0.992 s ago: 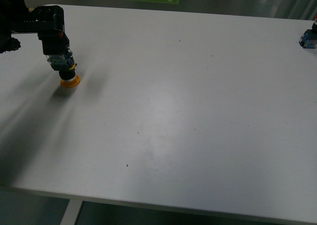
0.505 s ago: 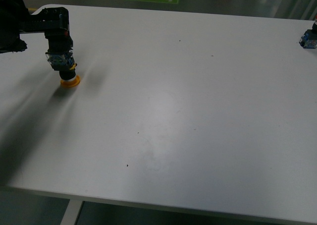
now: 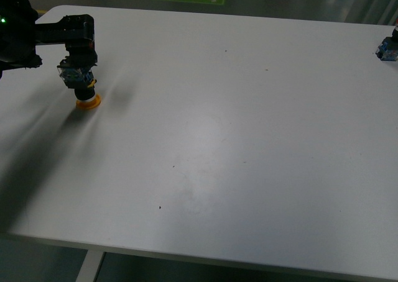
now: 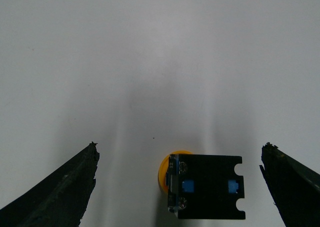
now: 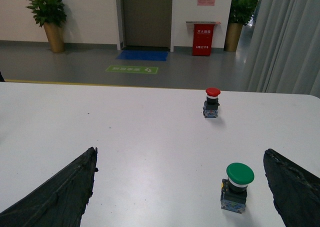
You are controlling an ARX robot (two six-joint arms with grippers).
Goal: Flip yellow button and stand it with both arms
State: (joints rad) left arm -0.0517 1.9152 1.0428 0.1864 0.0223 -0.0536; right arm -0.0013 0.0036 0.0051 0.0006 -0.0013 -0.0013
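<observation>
Yellow button (image 4: 207,187) cap largely hidden

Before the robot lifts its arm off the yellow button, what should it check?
1. Is the yellow button standing by itself? Ok: cap down on the table, black block up.
2. Have the left fingers let go? Ok: spread wide, with a gap on each side of the button.
3. Is the button midway between them? Not ok: it sits nearer one finger, so a straight lift looks safest.
4. Are the right fingers empty? Ok: open, holding nothing.
5. Are the green button and red button fine? Ok: both upright, nothing touching them.
6. Is the cap lying fully flat? Cannot tell.
</observation>
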